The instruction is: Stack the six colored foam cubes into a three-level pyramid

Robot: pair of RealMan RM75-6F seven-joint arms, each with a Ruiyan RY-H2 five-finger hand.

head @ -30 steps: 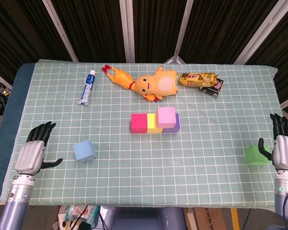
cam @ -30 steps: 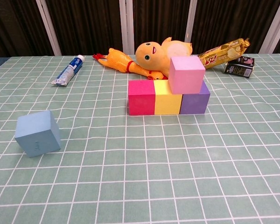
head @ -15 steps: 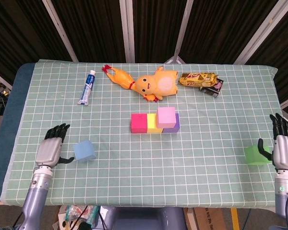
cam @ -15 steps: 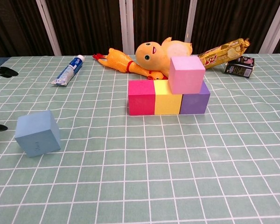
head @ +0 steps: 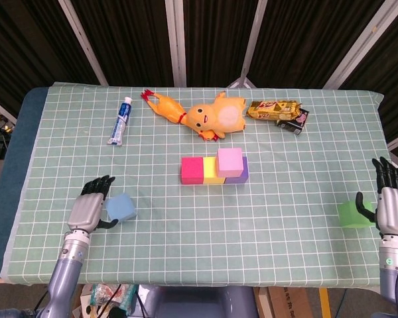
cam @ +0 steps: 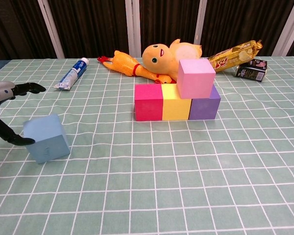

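The left hand point(head: 88, 211) sits with fingers apart, its thumb touching the blue cube point(head: 121, 207) on the worktop point(head: 265, 218); behind lie a toothpaste tube point(head: 120, 120), rubber chicken point(head: 163, 106) and plush toy point(head: 215, 117); centrally, a pink cube point(head: 230, 159) tops the magenta-yellow-purple row point(head: 205, 171); far right, the right hand point(head: 393, 207), fingers spread, hovers by the green cube point(head: 353, 214)

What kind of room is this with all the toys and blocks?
Probably a robot practice lab, not a playroom. A table wears a green checked cloth, dark curtains with metal poles hang behind it, and a robot hand reaches for a blue foam cube.
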